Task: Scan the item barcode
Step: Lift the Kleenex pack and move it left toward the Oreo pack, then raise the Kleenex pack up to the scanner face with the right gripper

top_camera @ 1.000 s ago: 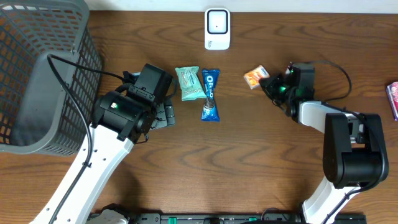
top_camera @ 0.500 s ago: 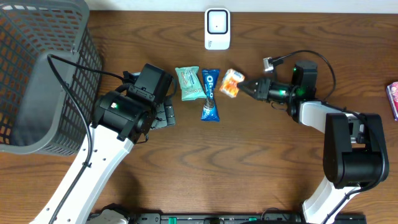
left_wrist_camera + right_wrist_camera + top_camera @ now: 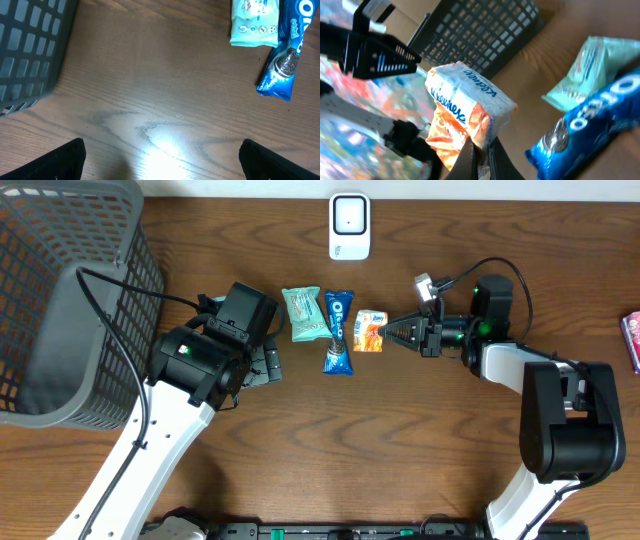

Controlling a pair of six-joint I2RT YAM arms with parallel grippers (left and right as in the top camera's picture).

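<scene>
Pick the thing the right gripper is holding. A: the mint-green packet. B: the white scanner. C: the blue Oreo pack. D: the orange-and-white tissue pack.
D: the right gripper is shut on the edge of the tissue pack, while the Oreo pack and the green packet lie ungripped.

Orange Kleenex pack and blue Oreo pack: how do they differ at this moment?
The Kleenex pack is orange and white; the Oreo pack is blue. The Kleenex pack is squat and blocky, the Oreo pack long and slim. The Kleenex pack is pinched by the shut right gripper; the Oreo pack lies free on the table. Both are small wrapped packs, side by side.
</scene>
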